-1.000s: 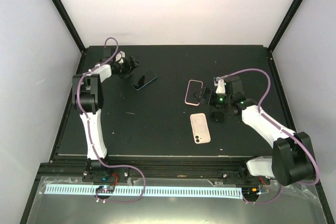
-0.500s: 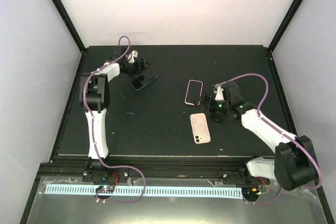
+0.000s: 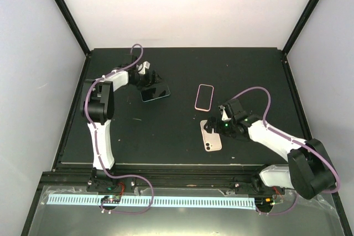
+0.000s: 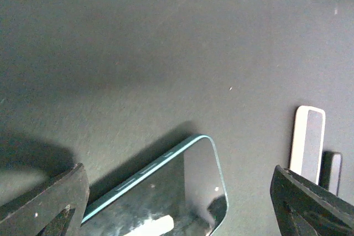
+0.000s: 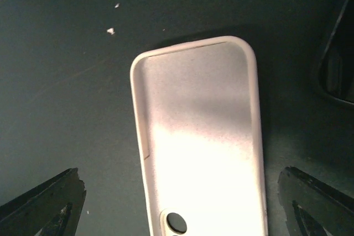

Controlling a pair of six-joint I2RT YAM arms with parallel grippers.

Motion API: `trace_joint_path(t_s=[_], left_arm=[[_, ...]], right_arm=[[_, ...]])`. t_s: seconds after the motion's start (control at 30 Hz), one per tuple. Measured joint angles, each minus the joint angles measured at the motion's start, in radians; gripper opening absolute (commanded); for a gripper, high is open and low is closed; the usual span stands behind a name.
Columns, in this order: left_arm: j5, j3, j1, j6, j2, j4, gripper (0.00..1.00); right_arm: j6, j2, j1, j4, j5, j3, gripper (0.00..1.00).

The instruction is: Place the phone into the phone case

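Upper left of the top view: left gripper (image 3: pixel 148 80), jaws wide apart, over one corner of a teal-edged black slab phone (image 3: pixel 155 93) lying flat on the black tabletop (image 3: pixel 166 136). Centre right: right gripper (image 3: pixel 218 121), jaws likewise apart and empty, above the upper end of a pale pink soft phone case (image 3: pixel 211 136), open side up. Just above the case, not touching it: a pink-rimmed dark rectangular slab (image 3: pixel 204 97).

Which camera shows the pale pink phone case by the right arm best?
The right wrist view: the phone case fills it, open side up and empty, with its camera hole showing. The top view shows it small and far off. The left wrist view shows a dark phone; no clear case there.
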Motion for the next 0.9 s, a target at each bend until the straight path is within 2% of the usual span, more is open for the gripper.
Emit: trace_joint_path(t_s=[0.2, 0.4, 0.9], left_arm=[[-0.077, -0.069, -0.006, 0.026, -0.064, -0.053, 0.91], [-0.114, -0.150, -0.011, 0.041, -0.129, -0.068, 0.88], [-0.178, -0.336, -0.095, 0.049, -0.264, -0.046, 0.84]], right_arm=[[-0.005, 0.008, 0.001, -0.003, 0.047, 0.000, 0.94], [-0.014, 0.085, 0.001, 0.008, 0.089, 0.000, 0.90], [0.008, 0.142, 0.082, 0.159, 0.031, -0.008, 0.78]])
